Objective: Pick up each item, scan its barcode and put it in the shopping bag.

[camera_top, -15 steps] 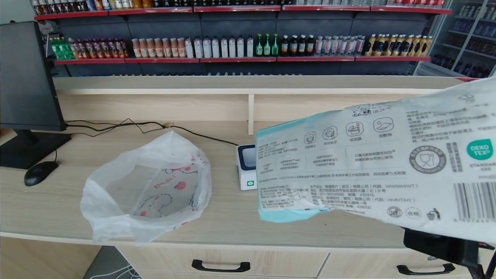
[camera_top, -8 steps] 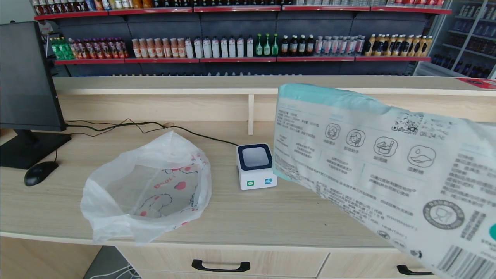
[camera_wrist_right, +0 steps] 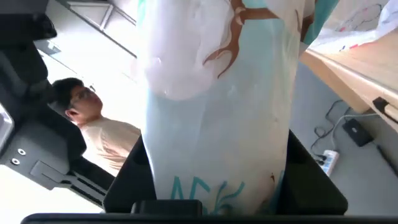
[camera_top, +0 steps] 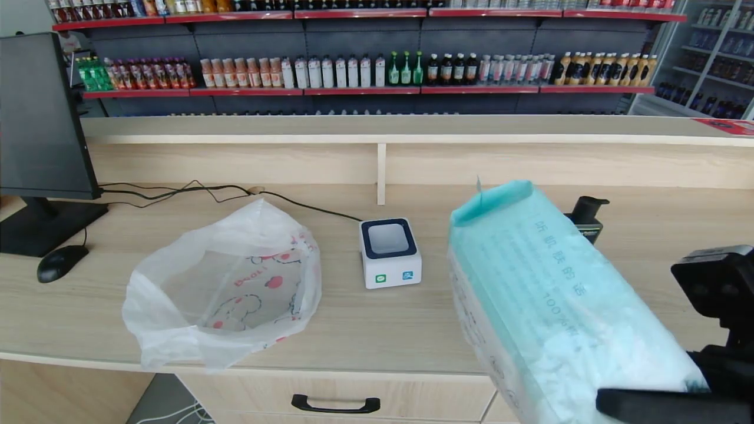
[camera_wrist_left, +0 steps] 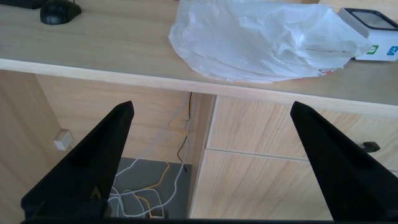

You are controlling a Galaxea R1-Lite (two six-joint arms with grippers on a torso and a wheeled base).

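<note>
A soft plastic pack (camera_top: 548, 306), teal on its upper face and white with print on its side, is gripped by the right gripper (camera_wrist_right: 217, 186), whose dark fingers are pressed against its two sides near its lower end. The pack is held up off the light wooden counter (camera_top: 365, 330) at the right, tilted, with its sealed teal end raised toward the back, to the right of the small white cube scanner (camera_top: 389, 252) with a dark-blue-framed window and apart from it. A translucent white plastic shopping bag (camera_top: 224, 288) with red cartoon print is laid open on the counter near the scanner's left. The left gripper (camera_wrist_left: 211, 107) is held low before the counter's front, its two dark fingers spread wide with nothing between them. A black monitor (camera_top: 41, 118) and a black mouse (camera_top: 61, 262) are seen at the far left.
</note>
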